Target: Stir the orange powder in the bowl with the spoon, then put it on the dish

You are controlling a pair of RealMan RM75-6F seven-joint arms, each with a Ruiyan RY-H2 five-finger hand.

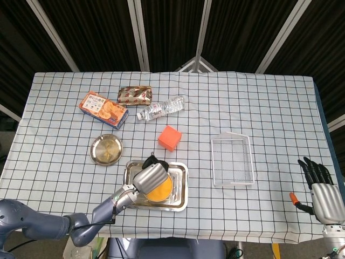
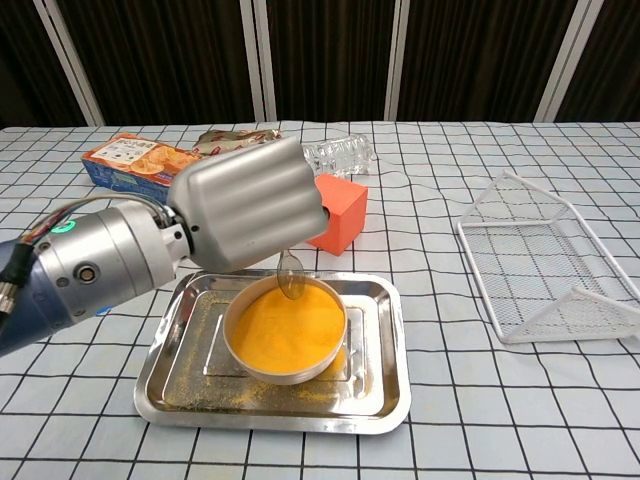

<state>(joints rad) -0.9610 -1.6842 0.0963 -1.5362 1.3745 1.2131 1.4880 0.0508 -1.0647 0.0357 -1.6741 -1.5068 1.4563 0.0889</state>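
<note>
While I hold the controls, the checked tablecloth (image 1: 269, 102) fills most of my head view. On it, from the biggest thing down, I see the white wire basket (image 1: 233, 160) at right, standing well apart from the rest. Next comes the steel tray (image 2: 180, 375) near the front edge, dusted with spilled orange powder. My left hand (image 2: 245, 203) hangs over the tray's back half, fingers curled closed around the handle of the spoon (image 2: 291, 275); the spoon's bowl points down at the far rim of the bowl of orange powder (image 2: 287, 330), just at the powder's surface, though I cannot tell if it touches. That bowl sits inside the tray, roughly in the middle.

My right hand (image 1: 321, 190) sits far off at the table's right edge, fingers spread and holding nothing.

Behind the tray, the cracker box (image 1: 102, 108) lies at back left, with the brown snack packet (image 1: 135, 95) and the clear plastic bottle (image 1: 160, 109) lying on its side beside it. The round metal dish (image 1: 106, 149) rests just left of the tray, apart from it. The orange cube (image 1: 169, 137) stands just behind the tray.
</note>
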